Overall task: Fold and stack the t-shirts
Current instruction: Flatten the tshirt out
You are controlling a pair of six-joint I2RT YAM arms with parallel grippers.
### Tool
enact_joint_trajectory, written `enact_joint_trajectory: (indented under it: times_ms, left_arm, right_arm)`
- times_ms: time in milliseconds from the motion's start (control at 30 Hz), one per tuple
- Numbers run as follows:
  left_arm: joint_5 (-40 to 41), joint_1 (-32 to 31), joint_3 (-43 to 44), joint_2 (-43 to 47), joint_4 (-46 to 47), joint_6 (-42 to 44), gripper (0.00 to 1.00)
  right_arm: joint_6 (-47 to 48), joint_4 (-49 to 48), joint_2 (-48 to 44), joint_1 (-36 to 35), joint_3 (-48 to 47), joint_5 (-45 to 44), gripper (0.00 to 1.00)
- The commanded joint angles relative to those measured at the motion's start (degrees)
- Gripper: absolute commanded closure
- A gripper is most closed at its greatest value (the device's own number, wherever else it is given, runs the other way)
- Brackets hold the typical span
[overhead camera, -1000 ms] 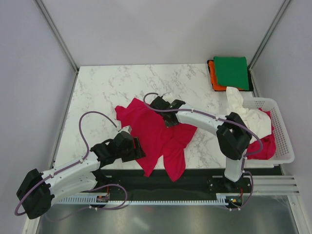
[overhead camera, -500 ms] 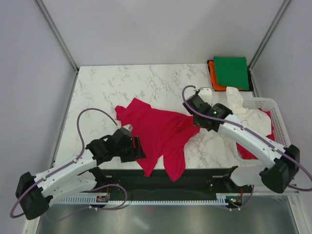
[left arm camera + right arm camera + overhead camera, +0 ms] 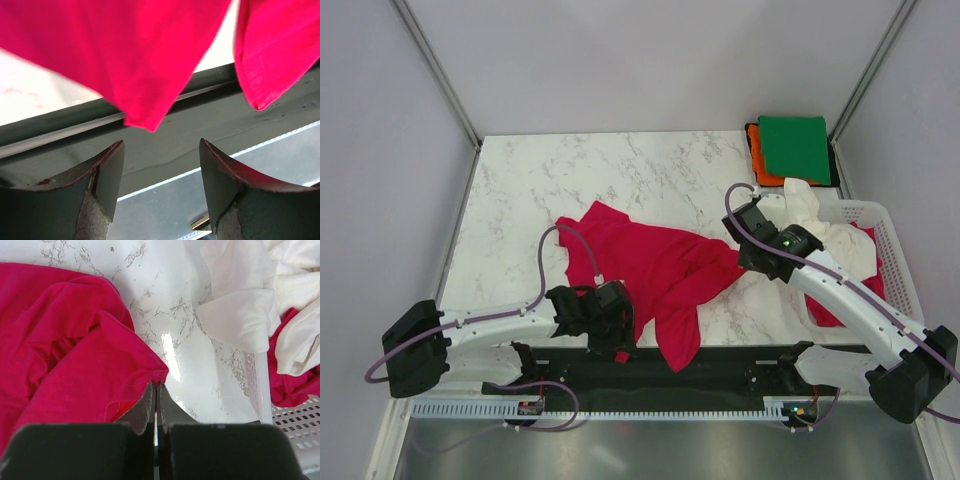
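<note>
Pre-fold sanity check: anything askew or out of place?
The red t-shirt is crumpled, with two corners hanging off the table at its near edge, over the black rail. A white shirt spills over the rim of the basket.

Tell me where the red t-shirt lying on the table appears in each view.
Top external: the red t-shirt lies at the table's middle, its lower part hanging over the near edge.
Left wrist: the red t-shirt fills the top, two tips hanging down.
Right wrist: the red t-shirt covers the left half.
Shared landmark: the white marble table, visible in all three views.
</note>
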State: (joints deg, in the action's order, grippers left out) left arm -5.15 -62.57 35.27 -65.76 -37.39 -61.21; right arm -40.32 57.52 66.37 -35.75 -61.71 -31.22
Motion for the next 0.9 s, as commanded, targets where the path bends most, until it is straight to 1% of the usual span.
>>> enact_joint_trajectory:
  times_ms: [0, 67, 167, 333, 367, 433, 533, 567, 633, 667, 700, 733, 767, 800, 867]
  left_arm:
    - [-1.53, -1.86, 1.91, -2.79, 5.82, -3.39, 0.31]
    - [-1.45, -1.95, 2.00, -5.51, 7.58, -3.13, 0.30]
    - [-0.13, -1.95, 3.58, -8.24, 7.68, -2.16, 0.30]
    - [0.84, -1.95, 6.48, -12.72, 6.27, -1.28, 0.33]
    - [1.71, -1.95, 6.92, -13.77, 5.92, -1.28, 0.37]
    - [2.51, -2.03, 7.71, -14.83, 5.48, -1.37, 0.39]
    - [3.56, -1.95, 9.29, -17.12, 4.26, -1.28, 0.53]
    - [4.00, -2.03, 9.56, -17.47, 4.08, -1.28, 0.61]
    - [4.09, -2.03, 9.91, -17.91, 3.64, -1.11, 0.65]
    - [4.09, -2.38, 10.26, -17.92, 3.11, -0.93, 0.64]
    - [4.53, -2.82, 12.09, -18.26, 1.89, -0.15, 0.61]
    - [4.97, -3.35, 13.50, -18.53, -3.17, -0.31, 0.55]
    - [7.32, -4.05, 14.82, -18.79, -5.57, -0.23, 0.47]
    - [9.08, -4.06, 16.14, -18.79, -7.25, 0.30, 0.43]
    - [9.63, -4.06, 15.71, -18.18, -8.49, 0.83, 0.37]
  right_arm:
    - [-0.29, -0.30, -1.59, 0.50, 0.80, 0.81, 1.00]
    - [0.15, -0.47, -1.77, 0.85, 1.07, 1.25, 1.00]
    - [0.50, -0.56, -1.77, 1.47, 1.07, 1.86, 1.00]
    - [1.11, -0.56, -2.21, 2.35, 0.54, 2.39, 1.00]
    - [1.29, -0.56, -2.21, 2.44, 0.54, 2.57, 1.00]
    - [1.55, -0.56, -2.56, 2.96, 0.63, 2.66, 1.00]
    - [1.99, -0.48, -3.00, 3.49, 0.80, 2.83, 1.00]
    - [2.08, -0.39, -3.17, 3.58, 0.89, 2.92, 1.00]
    - [2.17, -0.21, -3.35, 3.84, 0.89, 3.36, 1.00]
    - [2.26, -0.12, -3.53, 3.93, 0.89, 3.54, 1.00]
    - [2.26, -0.04, -3.70, 4.02, 0.89, 3.71, 1.00]
    - [2.17, 0.14, -3.88, 3.93, 0.81, 4.15, 1.00]
    - [2.26, 0.14, -4.05, 4.02, 0.89, 4.41, 1.00]
    - [2.17, 0.23, -4.32, 4.11, 0.98, 4.68, 1.00]
    - [2.35, -0.21, -4.32, 4.02, 1.24, 5.29, 1.00]
